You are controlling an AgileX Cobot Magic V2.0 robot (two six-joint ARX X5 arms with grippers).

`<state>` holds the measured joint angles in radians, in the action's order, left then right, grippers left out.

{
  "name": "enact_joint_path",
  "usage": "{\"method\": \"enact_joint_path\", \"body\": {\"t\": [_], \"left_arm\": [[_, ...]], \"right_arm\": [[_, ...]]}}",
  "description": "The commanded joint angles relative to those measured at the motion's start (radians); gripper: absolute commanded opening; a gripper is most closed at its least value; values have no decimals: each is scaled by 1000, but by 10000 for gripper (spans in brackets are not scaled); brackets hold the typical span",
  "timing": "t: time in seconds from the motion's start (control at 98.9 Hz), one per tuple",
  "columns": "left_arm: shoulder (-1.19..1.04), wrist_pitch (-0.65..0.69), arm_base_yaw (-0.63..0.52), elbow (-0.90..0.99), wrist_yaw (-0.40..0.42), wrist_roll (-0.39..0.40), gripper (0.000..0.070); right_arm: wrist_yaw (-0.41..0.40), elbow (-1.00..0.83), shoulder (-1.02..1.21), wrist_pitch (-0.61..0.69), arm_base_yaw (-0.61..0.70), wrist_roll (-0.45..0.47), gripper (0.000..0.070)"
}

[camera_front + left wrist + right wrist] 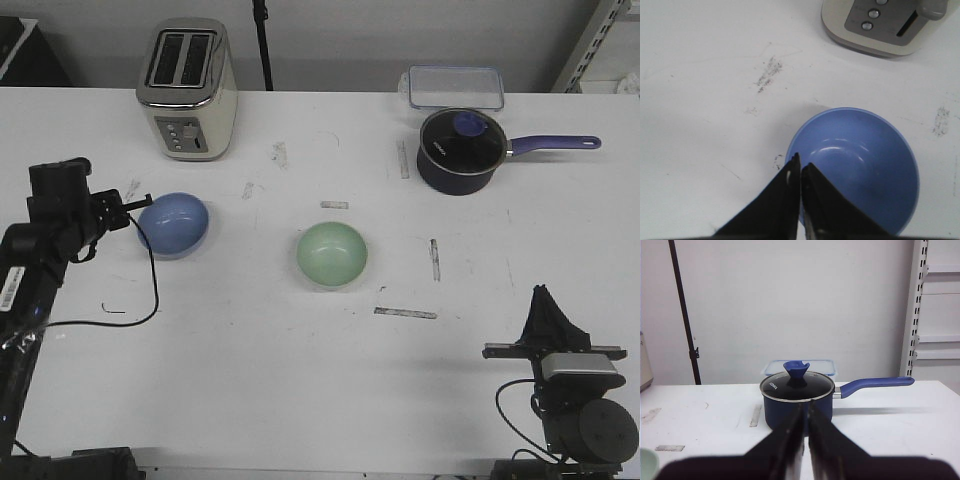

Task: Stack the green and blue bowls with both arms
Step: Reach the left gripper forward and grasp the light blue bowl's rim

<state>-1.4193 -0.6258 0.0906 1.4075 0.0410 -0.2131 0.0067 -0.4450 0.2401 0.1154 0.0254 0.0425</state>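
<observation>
The left gripper [800,167] has its jaws closed on nothing, well above the blue bowl [174,224]; the bowl sits on the white table [300,380] in front of the toaster [187,88], well apart from the green bowl [332,254] at mid-table. The right gripper [804,415] is closed on nothing, parked near the table's front right edge and pointing toward the lidded saucepan [460,150]. The step in hand looks like lifting the blue bowl, so the grip, once taken, should be confirmed firm on that thin smooth rim, since a one-sided pinch lets a bowl tilt. Raise it straight, keep it level, carry it over the green bowl and lower it centred before letting go
</observation>
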Motion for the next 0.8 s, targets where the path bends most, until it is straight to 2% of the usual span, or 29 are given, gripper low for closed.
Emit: {"method": "enact_joint_path", "body": {"t": [0.0, 0.152, 0.202, 0.253, 0.384, 0.455, 0.586, 0.789], "left_arm": [[-52, -22, 21, 51, -69, -51, 1], [-144, -63, 85, 88, -278, -118, 3], [-167, -71, 102, 88, -317, -121, 5], [-187, -83, 113, 88, -320, -121, 34], [-235, -104, 136, 88, -319, -120, 208], [-259, -106, 140, 87, -319, -121, 228], [-306, -110, 141, 87, -319, -119, 328], [-364, -109, 138, 87, -319, -120, 334]], "right_arm": [[1, -3, 1, -10, 0, 13, 6], [1, -3, 1, -10, 0, 13, 6], [1, -3, 1, -10, 0, 13, 6], [1, -3, 1, -10, 0, 13, 6], [1, -3, 1, -10, 0, 13, 6], [1, -3, 1, -10, 0, 13, 6], [1, -3, 1, -10, 0, 13, 6], [1, -3, 1, -10, 0, 13, 6]]}}
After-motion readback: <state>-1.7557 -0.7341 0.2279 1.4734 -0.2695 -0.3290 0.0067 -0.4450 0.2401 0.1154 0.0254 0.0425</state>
